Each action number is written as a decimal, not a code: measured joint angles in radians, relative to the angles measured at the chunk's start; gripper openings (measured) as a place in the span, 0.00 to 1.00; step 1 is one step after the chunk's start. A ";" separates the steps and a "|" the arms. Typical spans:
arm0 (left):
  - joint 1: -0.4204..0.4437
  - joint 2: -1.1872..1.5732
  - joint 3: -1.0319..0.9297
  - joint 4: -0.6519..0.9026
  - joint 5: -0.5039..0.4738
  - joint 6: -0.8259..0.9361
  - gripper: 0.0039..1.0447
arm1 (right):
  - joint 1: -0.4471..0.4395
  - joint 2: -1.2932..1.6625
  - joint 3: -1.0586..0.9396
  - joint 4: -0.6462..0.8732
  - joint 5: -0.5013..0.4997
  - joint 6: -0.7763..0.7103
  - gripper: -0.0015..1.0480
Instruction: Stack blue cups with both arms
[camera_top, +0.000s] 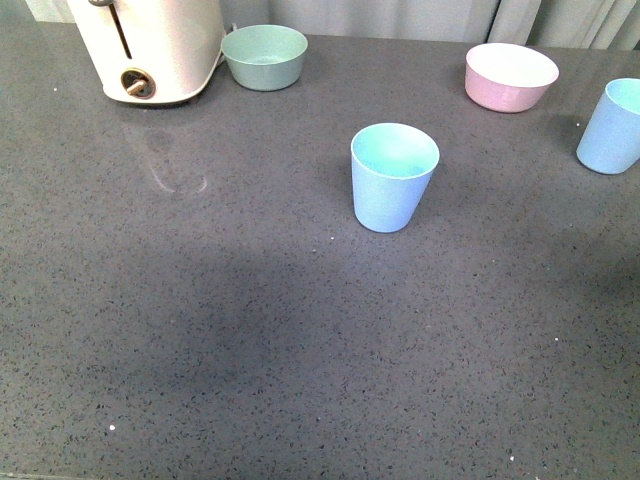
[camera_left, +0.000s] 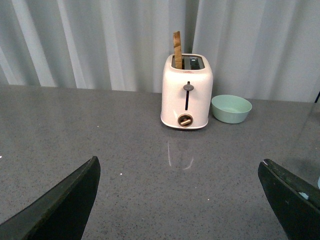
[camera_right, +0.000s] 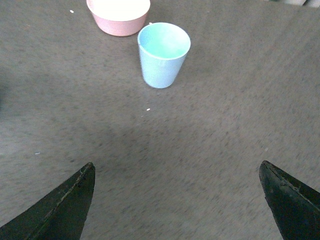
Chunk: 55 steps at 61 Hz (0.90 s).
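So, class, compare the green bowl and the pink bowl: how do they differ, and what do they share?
Colour: the green bowl is green inside and out; the pink bowl is pink outside, white inside. Place: the green bowl stands beside the toaster, the pink bowl far to its right, near a blue cup. Both are low, round, upright on the counter.

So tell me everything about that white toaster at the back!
The toaster is creamy white and rounded, and looks smooth. It stands upright on the grey speckled counter, in front of pale curtains. One brown slice sticks up from a slot on top. Its front has a grey lever knob high in a dark slit and a round brassy dial below. The green bowl sits close beside it.
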 joint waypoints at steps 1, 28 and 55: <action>0.000 0.000 0.000 0.000 0.000 0.000 0.92 | 0.001 0.023 0.016 -0.002 0.001 -0.013 0.91; 0.000 0.000 0.000 0.000 0.000 0.000 0.92 | 0.143 0.541 0.548 -0.194 0.069 -0.268 0.91; 0.000 0.000 0.000 0.000 0.000 0.000 0.92 | 0.227 0.760 0.757 -0.309 0.117 -0.307 0.91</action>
